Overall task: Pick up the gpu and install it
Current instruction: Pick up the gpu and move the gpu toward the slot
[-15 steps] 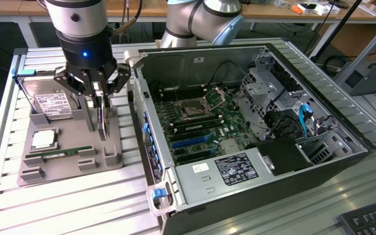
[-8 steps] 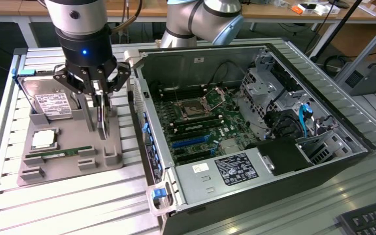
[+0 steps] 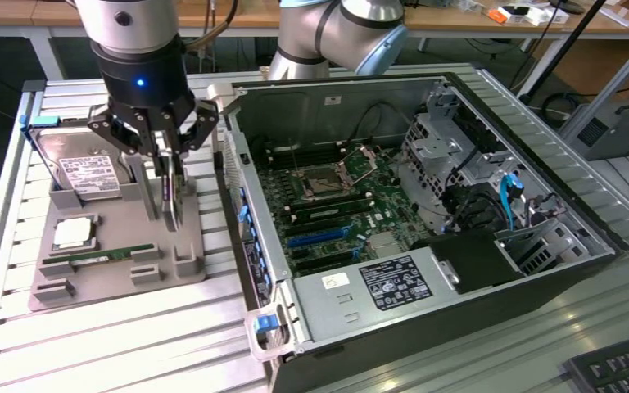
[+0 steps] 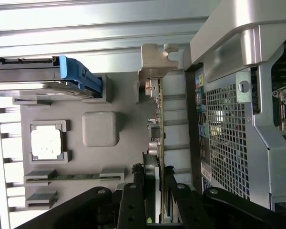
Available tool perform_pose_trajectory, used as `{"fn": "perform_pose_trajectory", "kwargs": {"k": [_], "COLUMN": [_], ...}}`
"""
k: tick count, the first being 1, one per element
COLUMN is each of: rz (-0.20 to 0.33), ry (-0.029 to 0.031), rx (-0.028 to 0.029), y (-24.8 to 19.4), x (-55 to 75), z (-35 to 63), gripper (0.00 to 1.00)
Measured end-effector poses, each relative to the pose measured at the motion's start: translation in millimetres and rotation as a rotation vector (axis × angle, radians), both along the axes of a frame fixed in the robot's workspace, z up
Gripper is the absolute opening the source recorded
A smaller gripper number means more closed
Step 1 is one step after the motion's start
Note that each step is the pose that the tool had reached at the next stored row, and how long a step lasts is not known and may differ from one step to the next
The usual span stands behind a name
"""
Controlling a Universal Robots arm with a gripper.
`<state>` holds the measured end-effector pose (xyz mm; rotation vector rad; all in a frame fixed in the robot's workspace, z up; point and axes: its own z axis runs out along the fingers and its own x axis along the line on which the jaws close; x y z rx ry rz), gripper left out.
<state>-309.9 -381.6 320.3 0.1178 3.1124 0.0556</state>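
The gpu [image 3: 173, 199] stands on edge over the grey holder tray [image 3: 118, 282], at the exterior view's left of the open computer case [image 3: 424, 213]. My gripper [image 3: 168, 160] comes down from above and is shut on the card's upper edge, one finger on each face. In the wrist view the gpu [image 4: 157, 119] is seen edge-on, with its silver end bracket [image 4: 155, 62] at the far end and my gripper [image 4: 155, 179] clamping the near part. Whether the card's lower edge still touches the tray cannot be told.
The tray also carries a hard drive [image 3: 88, 174] with a white label, a CPU [image 3: 74, 233] and a RAM stick [image 3: 101, 258]. Inside the case the motherboard's blue slots [image 3: 326, 237] lie exposed. The case's rear wall [image 4: 229, 133] stands close beside the card. A keyboard [image 3: 621, 368] sits at the lower right.
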Motion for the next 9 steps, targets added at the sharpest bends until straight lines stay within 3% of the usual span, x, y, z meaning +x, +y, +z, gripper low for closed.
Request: {"fn": "perform_pose_trajectory", "kwargs": {"k": [9], "rz": [0.0], "ry": [0.0001], "rx": [-0.0001], "y": [0.0], "x": [0.0], "z": [5.1], "gripper": [0.27]}}
